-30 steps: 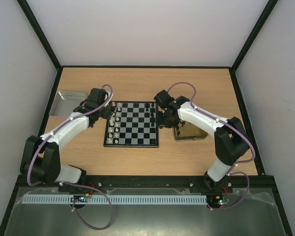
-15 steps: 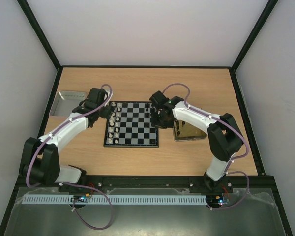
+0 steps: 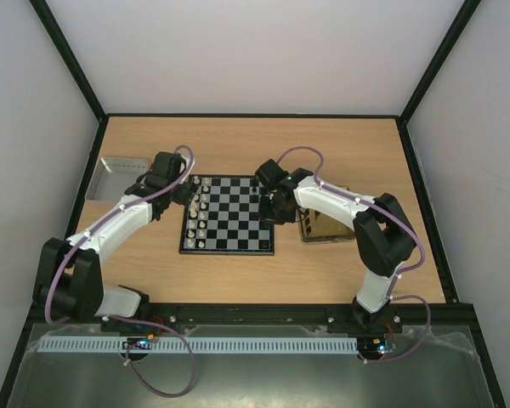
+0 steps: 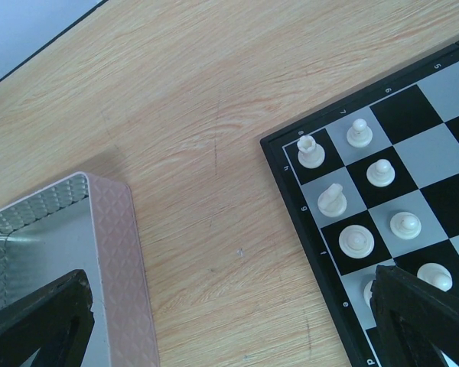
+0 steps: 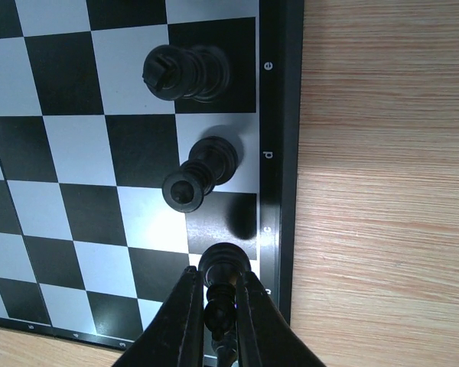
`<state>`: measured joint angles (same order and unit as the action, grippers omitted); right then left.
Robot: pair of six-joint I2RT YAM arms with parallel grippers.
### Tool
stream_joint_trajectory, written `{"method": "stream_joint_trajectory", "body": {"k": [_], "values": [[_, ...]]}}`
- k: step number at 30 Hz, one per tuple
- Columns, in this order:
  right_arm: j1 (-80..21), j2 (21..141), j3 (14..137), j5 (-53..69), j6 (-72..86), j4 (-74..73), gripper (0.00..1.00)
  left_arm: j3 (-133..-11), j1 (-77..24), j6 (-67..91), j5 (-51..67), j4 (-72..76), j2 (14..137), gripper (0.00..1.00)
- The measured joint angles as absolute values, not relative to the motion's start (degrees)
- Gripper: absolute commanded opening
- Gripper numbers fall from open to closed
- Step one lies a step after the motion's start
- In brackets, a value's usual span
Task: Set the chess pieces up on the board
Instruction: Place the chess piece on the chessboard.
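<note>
Wooden table [image 3: 340,144] is topped by the board [image 3: 229,217] at centre. A black piece [image 5: 223,264] is pinched by the right gripper [image 5: 218,321] at the board's right edge. The left gripper [image 4: 229,329] is spread wide, released, near the white pieces [image 4: 380,172].

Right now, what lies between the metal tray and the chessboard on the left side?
Only bare wooden table between the metal tray and the board, shown in the left wrist view.
</note>
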<state>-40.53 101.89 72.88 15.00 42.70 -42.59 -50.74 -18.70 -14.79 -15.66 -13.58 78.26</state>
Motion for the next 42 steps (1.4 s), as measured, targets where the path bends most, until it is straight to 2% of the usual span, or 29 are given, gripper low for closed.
{"method": "stream_joint_trajectory", "body": {"k": [42], "values": [[-40.6,104.3,72.9,16.0,42.8,-39.7,0.12,-50.4,-18.7,-15.1,-16.2,-13.1,77.8,0.99]]}}
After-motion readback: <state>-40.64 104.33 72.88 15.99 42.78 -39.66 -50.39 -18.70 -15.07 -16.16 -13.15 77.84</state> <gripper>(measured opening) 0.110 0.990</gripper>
